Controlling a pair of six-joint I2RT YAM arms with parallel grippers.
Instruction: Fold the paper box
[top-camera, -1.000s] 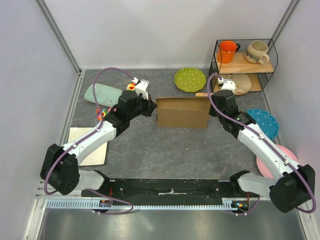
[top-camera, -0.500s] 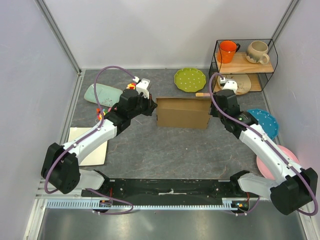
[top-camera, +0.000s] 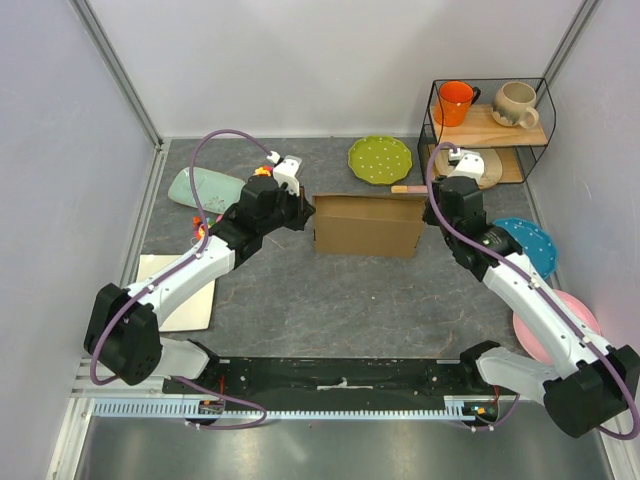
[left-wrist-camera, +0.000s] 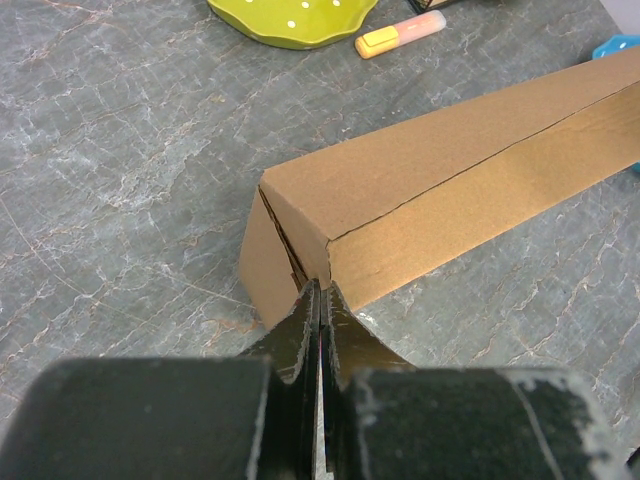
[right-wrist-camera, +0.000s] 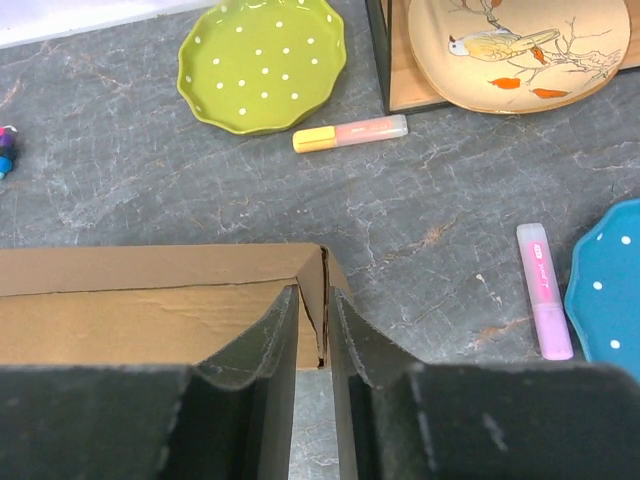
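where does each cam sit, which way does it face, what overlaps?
Top external: high behind the robot, looking down on the table; left arm and right arm whole, paper box between them.
Left wrist: on that wrist, facing along the shut left gripper to the box's left end.
Right wrist: on that wrist, looking down past the right gripper, its fingers astride the box's right end wall.
Shared: both wrist views catch the green dotted plate and yellow-pink highlighter.

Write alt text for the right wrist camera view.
The right gripper has its two dark fingers astride the end wall of a brown paper box on a grey table. Beyond lie a green dotted plate, a yellow-pink highlighter, a pink highlighter, the edge of a blue plate and a bird-painted plate on a wooden shelf.
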